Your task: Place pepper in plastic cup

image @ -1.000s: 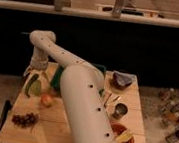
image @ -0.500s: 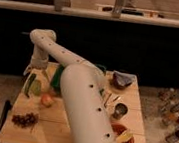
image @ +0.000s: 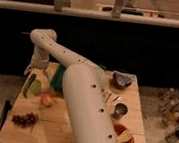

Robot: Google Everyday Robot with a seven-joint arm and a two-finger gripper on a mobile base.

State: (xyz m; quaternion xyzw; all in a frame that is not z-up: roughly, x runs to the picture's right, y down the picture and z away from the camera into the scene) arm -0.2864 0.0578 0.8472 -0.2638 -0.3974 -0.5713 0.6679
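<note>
Hand (image: 32,74) over table (image: 54,127) with grapes (image: 24,120), can (image: 120,111)

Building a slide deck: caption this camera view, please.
The gripper hangs over the far corner of the table, just above the pepper beside the plastic cup.

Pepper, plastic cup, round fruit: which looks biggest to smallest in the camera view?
1. pepper: longest, just below the gripper, over the left of the table.
2. plastic cup and round fruit: they look alike, so no ranking.
</note>
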